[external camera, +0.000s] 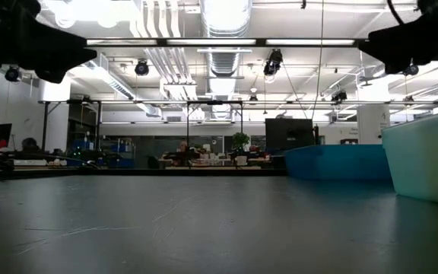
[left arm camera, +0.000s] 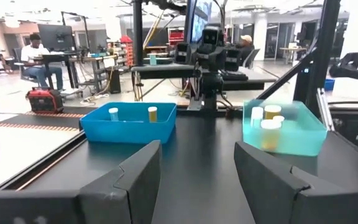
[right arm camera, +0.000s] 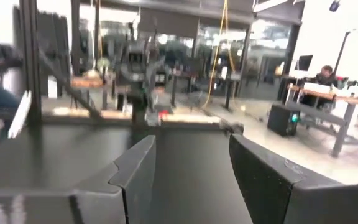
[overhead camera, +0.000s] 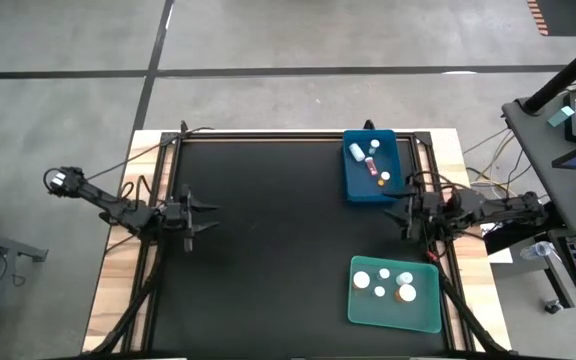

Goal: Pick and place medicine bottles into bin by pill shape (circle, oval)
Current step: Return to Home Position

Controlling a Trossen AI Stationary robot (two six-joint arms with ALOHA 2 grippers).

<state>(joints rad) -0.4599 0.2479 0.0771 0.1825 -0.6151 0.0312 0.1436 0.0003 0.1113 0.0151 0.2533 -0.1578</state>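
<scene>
Bottles [overhead camera: 372,160] sit in two bins at the right: several in the far blue bin [overhead camera: 356,188], five (caps up) in the near green bin [overhead camera: 398,315]. Between the bins hangs the right claw [overhead camera: 401,216]. The left claw [overhead camera: 206,212] is over the tabletop's [overhead camera: 278,250] left side. Both gape wide, empty.

The black bench [overhead camera: 288,250] is bare all across its middle, so a hand can pass there freely. Everything that is in the way sits on the right side. The blue bin [overhead camera: 372,168] stands by the back edge and the green bin [overhead camera: 395,293] by the front edge, well apart. Little medicine bottles [overhead camera: 362,279] stand inside both bins. The right arm [overhead camera: 468,212] reaches into the gap between the bins, and the right jaws, spread wide, are near the blue bin. The left arm [overhead camera: 118,205] hangs over the left side, with the left jaws spread wide toward the bare middle. A dark frame [overhead camera: 268,135] runs around the bench edge
</scene>
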